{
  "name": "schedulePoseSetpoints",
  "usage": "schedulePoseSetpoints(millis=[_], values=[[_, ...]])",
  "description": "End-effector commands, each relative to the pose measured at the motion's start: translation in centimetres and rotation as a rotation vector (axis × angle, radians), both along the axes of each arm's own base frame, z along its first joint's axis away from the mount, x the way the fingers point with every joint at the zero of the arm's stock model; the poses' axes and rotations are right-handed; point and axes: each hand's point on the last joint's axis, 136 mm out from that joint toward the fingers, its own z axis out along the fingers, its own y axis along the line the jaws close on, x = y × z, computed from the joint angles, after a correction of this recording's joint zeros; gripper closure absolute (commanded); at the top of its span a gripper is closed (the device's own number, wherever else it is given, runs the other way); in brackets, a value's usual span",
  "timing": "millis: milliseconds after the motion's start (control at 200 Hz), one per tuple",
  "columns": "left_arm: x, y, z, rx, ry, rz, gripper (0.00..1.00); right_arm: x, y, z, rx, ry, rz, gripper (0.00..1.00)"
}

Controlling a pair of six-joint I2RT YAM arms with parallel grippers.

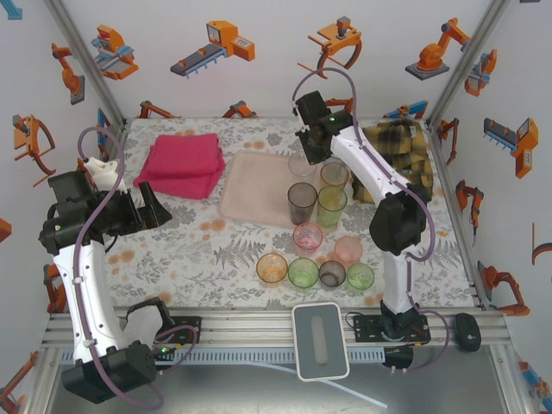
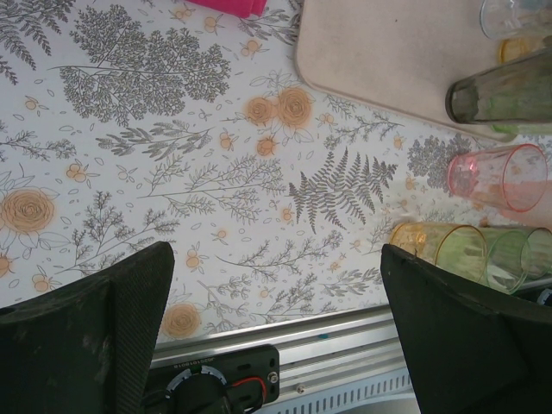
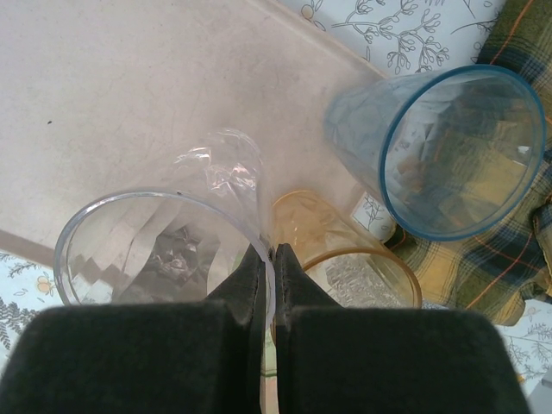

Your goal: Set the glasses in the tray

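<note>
Scanning across: left claw [image 2: 276, 267] hangs wide open and empty over the table [image 2: 172, 172], while right claw [image 3: 267, 259] pinches the clear glass [image 3: 155, 250] by its rim at the right edge of the tray [image 3: 129, 86]. I'd set it down flat, off the orange glass [image 3: 345, 250], then release.

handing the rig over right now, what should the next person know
left gripper: open, empty, over the table left of the tray.
right gripper: shut on the clear glass rim, over the tray's right side.
orange glass and blue glass stand beside it; grey glass and green glass by the tray's near right corner; six more glasses nearer the arms.
done: grey, green, orange and blue glasses released in the tray. left: set the clear one down, then the rest.
</note>
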Motion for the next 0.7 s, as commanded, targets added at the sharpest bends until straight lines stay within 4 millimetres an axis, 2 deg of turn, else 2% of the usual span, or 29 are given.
schedulePoseSetpoints(millis=[0, 691], values=[[-0.1, -0.4, 0.1, -0.025, -0.012, -0.01, 0.03, 0.3, -0.5, 2.6, 0.032, -0.07, -0.019, 0.97], [-0.1, -0.4, 0.1, -0.029, -0.01, -0.011, 0.03, 0.3, -1.0, 0.6, 0.051, -0.053, -0.05, 0.94]])
